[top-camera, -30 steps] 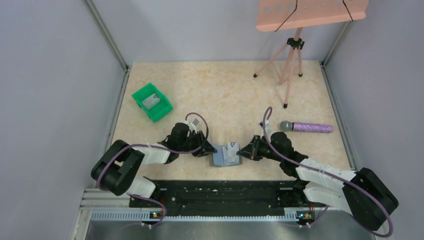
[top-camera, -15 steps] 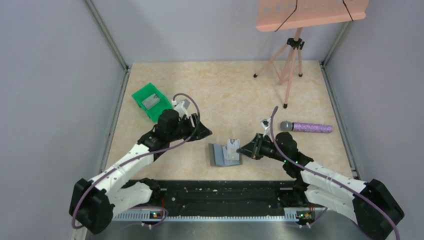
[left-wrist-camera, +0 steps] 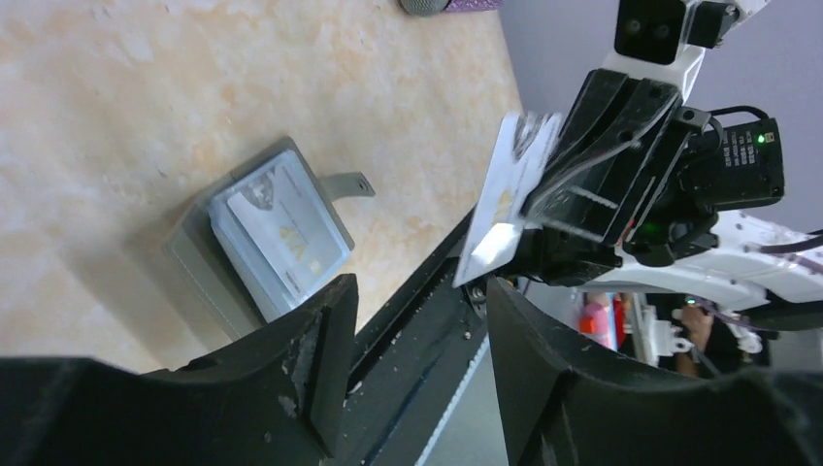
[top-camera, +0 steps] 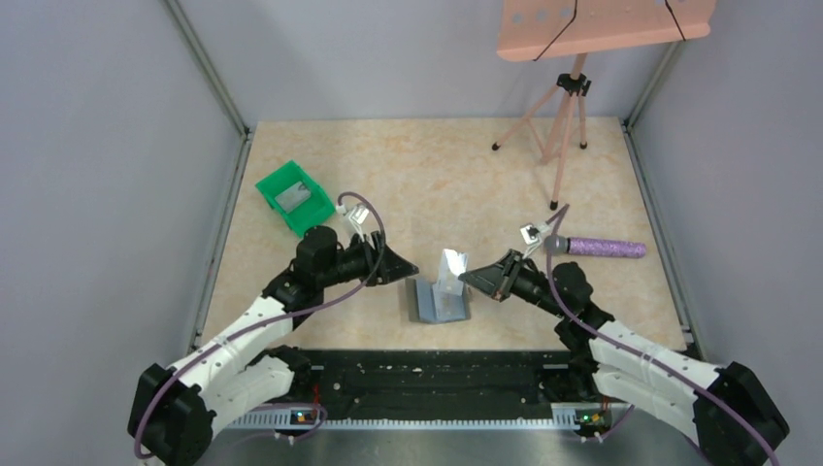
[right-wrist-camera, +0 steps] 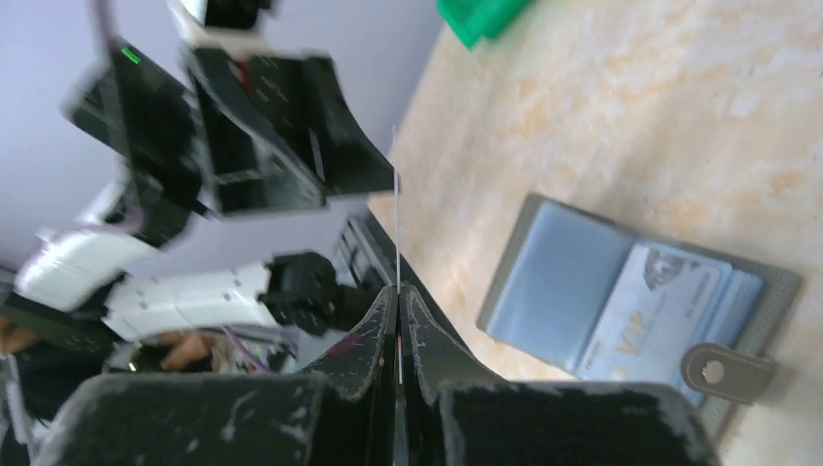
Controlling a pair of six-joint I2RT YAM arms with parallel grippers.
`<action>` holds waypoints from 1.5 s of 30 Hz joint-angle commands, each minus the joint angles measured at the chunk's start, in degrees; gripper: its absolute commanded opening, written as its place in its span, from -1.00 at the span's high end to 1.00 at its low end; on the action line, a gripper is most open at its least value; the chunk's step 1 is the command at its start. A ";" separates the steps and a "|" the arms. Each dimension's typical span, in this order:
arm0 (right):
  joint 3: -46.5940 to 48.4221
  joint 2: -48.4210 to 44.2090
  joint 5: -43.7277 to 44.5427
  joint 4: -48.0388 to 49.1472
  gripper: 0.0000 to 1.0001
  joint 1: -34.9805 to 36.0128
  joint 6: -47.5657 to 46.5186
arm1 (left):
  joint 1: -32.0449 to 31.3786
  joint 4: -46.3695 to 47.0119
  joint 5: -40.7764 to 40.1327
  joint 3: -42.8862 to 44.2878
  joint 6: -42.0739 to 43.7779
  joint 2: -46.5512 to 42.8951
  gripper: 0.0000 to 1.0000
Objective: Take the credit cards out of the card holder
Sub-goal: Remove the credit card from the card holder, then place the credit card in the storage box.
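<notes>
Our right pincer (top-camera: 466, 279) is clamped on one card (top-camera: 451, 269), just above the open card holder (top-camera: 439, 305) lying on the bench (top-camera: 388, 175). Left pincer (top-camera: 410, 275) hangs wide and empty. We'd carry it clear and lay it flat; probably more cards inside, hard to count.

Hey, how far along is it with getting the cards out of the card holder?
Done: the card holder lies open. In hand: the right gripper pinches the lifted card, clear of the holder. Left: at least a VIP card sits in a sleeve, and the left gripper hangs open and empty.
</notes>
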 commanded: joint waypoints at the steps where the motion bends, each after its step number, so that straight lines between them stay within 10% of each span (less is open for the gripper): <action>1: -4.89 -5.88 12.16 15.14 1.00 -0.56 12.83 | -0.07 26.91 1.38 -10.36 -15.71 -0.88 -0.15; 6: -6.44 -13.75 20.24 11.30 1.00 -0.44 15.98 | -2.54 43.19 -0.87 -13.89 -20.79 4.30 -0.18; 22: -9.93 -19.42 26.95 9.69 1.00 -0.47 21.79 | -14.76 52.59 -11.62 -4.14 -17.55 18.41 -0.16; 45: -10.55 -23.23 30.04 3.05 1.00 -0.44 23.51 | -19.45 60.50 -12.51 3.08 -19.20 32.55 0.41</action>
